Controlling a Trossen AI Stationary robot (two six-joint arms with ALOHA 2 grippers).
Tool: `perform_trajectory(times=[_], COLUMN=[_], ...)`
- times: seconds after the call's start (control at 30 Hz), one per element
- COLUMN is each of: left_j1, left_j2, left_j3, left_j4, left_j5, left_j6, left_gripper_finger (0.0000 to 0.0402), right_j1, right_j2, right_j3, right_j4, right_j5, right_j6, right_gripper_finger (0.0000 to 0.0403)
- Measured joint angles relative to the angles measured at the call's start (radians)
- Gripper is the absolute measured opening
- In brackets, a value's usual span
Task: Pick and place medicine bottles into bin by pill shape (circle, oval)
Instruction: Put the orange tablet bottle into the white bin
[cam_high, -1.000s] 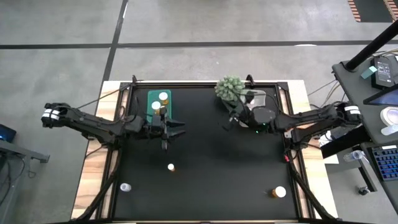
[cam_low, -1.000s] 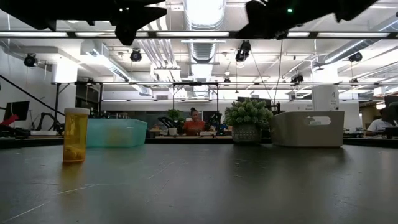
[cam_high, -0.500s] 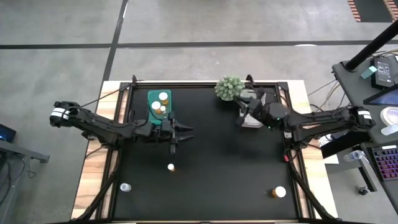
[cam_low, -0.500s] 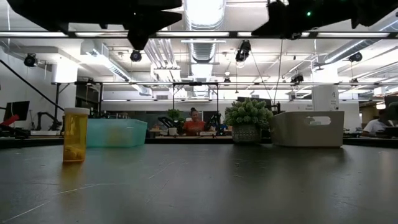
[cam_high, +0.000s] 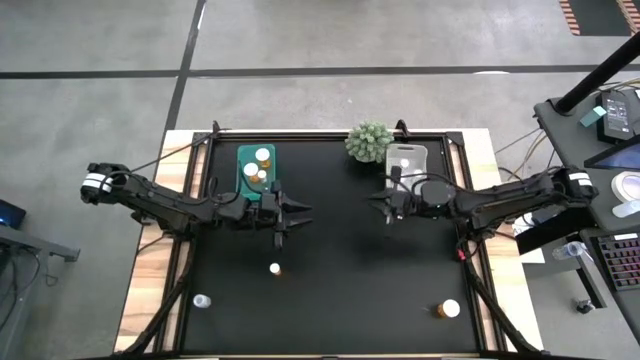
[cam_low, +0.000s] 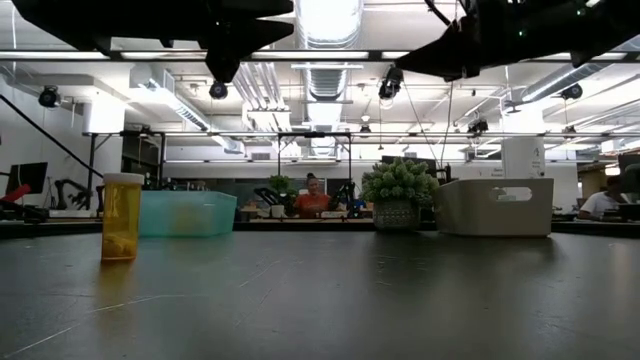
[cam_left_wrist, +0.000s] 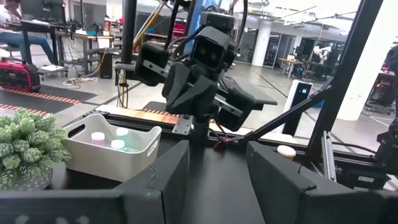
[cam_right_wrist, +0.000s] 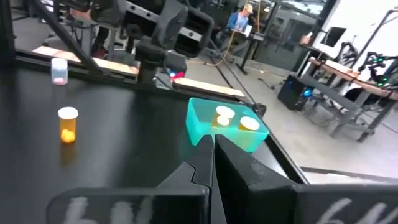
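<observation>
where the black table (cam_high: 340, 280) ends, grey floor (cam_high: 300, 40) begins.

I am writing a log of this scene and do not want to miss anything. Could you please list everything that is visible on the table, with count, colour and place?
Teal bin: one, far left of the table, three white-capped bottles inside.
White bin: one, far right, beside the plant; pale bottles inside.
Green plant ball: one, far edge, centre.
Amber bottle: one, white cap, table centre-left.
Pale bottle: one, near left corner.
Amber bottle standing upright: one, near right.
Black table: one.
Left gripper: open, above the table near the teal bin.
Right gripper: shut, empty, near the white bin.
</observation>
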Motion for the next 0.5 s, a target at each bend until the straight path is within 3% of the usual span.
perform_trajectory(times=[0.3,0.5], left_j1=[0.0,-0.001], left_j2=[0.0,0.0], left_j3=[0.0,0.0], left_j4=[-0.005,-0.007], left_j5=[0.0,0.0], left_j6=[0.0,-0.039], left_gripper_finger=[0.0145,0.0145], right_j1=[0.011,0.012], right_j2=[0.046,0.036], right_j3=[0.0,-0.01], right_j4=[0.03,0.134], right_j5=[-0.008,-0.175], right_j6=[-0.043,-0.106], right_gripper_finger=[0.0009,0.0009])
